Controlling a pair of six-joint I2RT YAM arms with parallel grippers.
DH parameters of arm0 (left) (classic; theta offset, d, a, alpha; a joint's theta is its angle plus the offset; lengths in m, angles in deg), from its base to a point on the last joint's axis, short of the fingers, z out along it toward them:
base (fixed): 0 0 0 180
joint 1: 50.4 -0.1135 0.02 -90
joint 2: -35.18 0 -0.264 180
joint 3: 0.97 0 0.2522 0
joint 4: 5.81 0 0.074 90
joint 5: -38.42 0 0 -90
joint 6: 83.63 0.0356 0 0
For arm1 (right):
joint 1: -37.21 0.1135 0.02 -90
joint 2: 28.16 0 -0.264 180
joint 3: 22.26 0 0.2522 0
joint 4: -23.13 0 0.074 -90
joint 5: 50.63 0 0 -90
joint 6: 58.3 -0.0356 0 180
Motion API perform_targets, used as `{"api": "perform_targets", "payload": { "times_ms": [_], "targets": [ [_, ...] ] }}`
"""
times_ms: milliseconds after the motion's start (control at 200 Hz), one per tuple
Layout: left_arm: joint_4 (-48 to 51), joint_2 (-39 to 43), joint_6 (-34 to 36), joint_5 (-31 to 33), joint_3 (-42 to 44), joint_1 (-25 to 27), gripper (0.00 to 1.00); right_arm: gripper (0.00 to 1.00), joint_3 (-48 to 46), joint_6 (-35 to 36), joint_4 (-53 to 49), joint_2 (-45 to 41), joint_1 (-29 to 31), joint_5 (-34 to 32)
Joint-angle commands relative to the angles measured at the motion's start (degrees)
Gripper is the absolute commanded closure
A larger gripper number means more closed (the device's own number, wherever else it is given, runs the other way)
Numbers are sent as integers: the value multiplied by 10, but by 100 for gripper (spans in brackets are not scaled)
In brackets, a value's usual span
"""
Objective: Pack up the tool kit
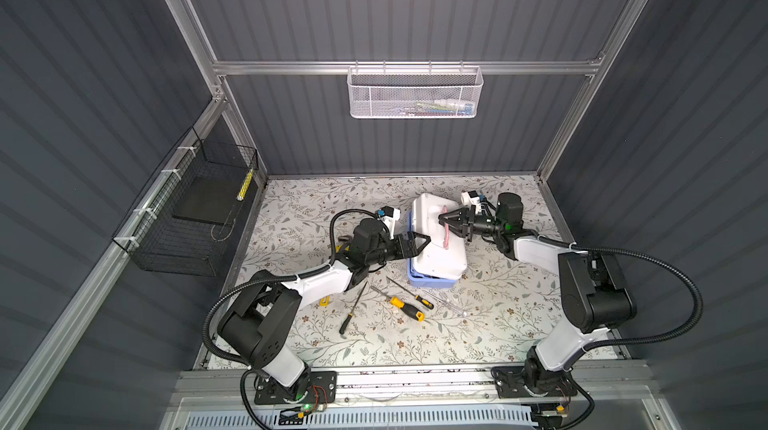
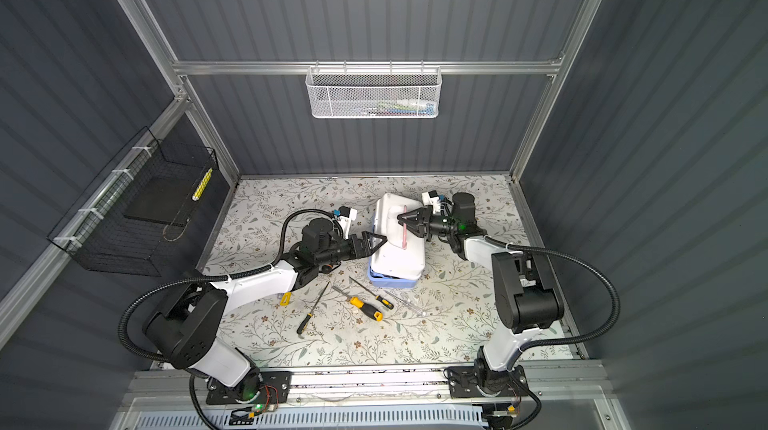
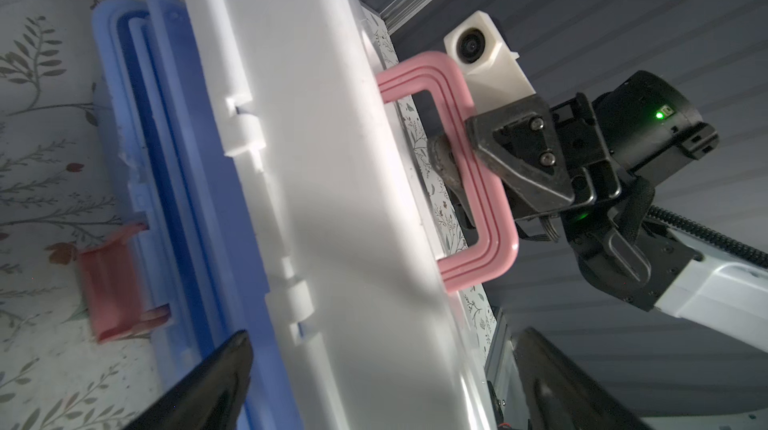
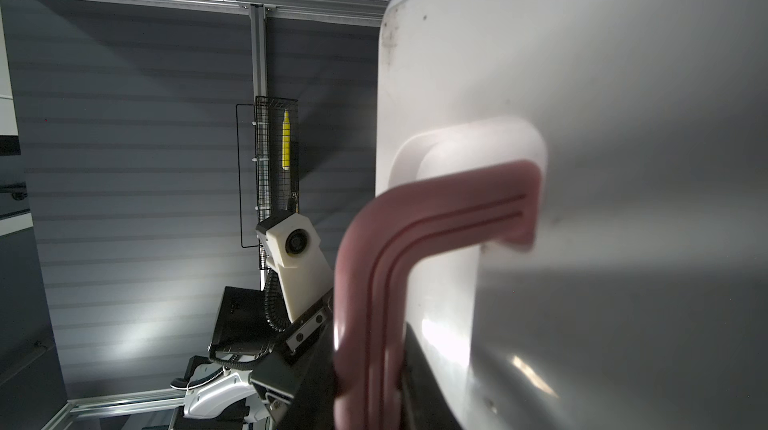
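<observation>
Left wall: a black wire basket (image 1: pixel 187 208) hangs over the table's (image 1: pixel 415 349) left edge, well apart from both arms.
Yellow pipe wrench (image 1: pixel 324 302): lies left of centre, mostly hidden under the left arm.
Left gripper (image 1: pixel 419 241): jaws spread wide at the left long edge of the white lid (image 1: pixel 436 257), gripping nothing.
Tool kit (image 1: pixel 432 249): sits at the table's centre, towards the far side. The lid lies askew, so the rim of the light blue base (image 1: pixel 428 282) shows at the near end. The pink latch (image 3: pixel 112 295) hangs loose on the base's left side.
Screwdrivers (image 1: pixel 405 306): four lie scattered just near of the kit.
Right gripper (image 1: pixel 444 220): reaches in from the right, above the lid, with its jaws clamped on the pink handle (image 3: pixel 498 216).
Open room: bare floral surface lies far left of the kit, along the near edge and in the near right corner.
</observation>
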Motion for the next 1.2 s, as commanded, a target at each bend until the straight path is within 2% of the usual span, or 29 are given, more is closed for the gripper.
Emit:
{"api": "perform_targets", "payload": {
  "times_ms": [0, 535, 820, 980, 1196],
  "targets": [
    [21, -1, 0, 4, -18, 4, 0, 89, -3, 19, 15, -11, -8, 3],
    [14, -24, -7, 1, -55, 38, 0, 86, -3, 50, -31, -20, -20, -4],
    [41, -18, 10, 6, -94, 44, 0, 77, 13, 119, -138, -47, -31, -18],
    [45, -29, 13, 5, -116, 53, 0, 65, 18, 146, -184, -62, -36, -27],
    [57, -42, 22, 5, -152, 66, 0, 45, 23, 183, -246, -88, -50, -39]
  ]
}}
